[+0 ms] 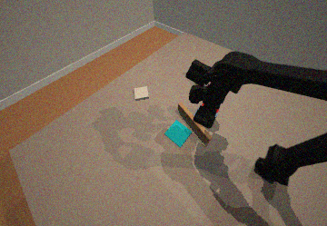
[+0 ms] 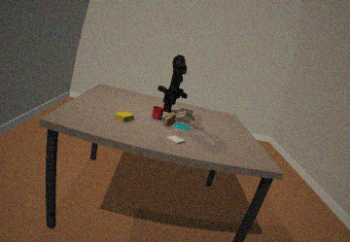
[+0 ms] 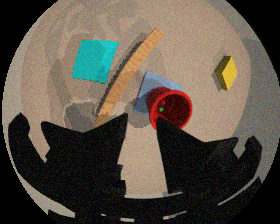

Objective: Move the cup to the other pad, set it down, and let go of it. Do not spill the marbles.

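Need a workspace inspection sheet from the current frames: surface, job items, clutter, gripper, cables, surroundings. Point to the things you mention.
Surface: wood-look tabletop (image 2: 97,108), shadows across it.
Job items: red cup (image 2: 157,113) (image 3: 186,125) upright on blue pad (image 2: 152,119) (image 3: 159,84), green marble (image 3: 161,109) inside; cyan pad (image 1: 178,133) (image 2: 182,126) (image 3: 95,61) bare, across the wooden bar (image 1: 185,112) (image 2: 169,120) (image 3: 131,67).
Clutter: yellow block (image 2: 124,117) (image 3: 228,73); white block (image 1: 141,93) (image 2: 175,139).
Gripper: gripper (image 1: 204,121) (image 2: 167,109) (image 3: 142,119) partly open, nothing between fingertips, cup beside one finger.
Cables: nothing seen.
Surroundings: plain walls, orange-brown floor.
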Available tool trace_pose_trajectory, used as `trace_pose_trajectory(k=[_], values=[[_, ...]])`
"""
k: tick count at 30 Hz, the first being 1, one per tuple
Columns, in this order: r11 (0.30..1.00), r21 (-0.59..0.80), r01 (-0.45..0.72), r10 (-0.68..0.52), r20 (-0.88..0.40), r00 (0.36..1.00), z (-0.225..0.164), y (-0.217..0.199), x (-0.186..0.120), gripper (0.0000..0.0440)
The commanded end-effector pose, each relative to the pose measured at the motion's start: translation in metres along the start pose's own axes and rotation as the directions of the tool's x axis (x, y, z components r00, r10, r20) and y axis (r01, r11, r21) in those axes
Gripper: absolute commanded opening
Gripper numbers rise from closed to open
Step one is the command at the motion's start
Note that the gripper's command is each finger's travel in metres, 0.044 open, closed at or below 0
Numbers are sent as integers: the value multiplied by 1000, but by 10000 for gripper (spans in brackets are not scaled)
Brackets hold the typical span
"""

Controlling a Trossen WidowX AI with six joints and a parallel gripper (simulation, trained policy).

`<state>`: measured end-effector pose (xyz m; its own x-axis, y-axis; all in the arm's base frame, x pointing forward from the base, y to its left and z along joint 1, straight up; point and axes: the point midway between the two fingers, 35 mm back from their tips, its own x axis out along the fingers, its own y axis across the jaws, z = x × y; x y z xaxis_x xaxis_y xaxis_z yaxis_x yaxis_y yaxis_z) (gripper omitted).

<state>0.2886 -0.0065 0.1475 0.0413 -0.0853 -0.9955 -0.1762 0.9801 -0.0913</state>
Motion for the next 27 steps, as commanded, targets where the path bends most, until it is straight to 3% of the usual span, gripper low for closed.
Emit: trace_pose_trajectory(k=[1,22,23,27], values=[[1000,-20,5,-5,-20,1000,-2,-5,10,158],[982,-183,-32,15,-95,995,-15,-16,82,176],[980,-196,-36,18,-95,995,-16,-16,85,171],[966,-255,-43,17,-101,995,-18,-17,94,71]])
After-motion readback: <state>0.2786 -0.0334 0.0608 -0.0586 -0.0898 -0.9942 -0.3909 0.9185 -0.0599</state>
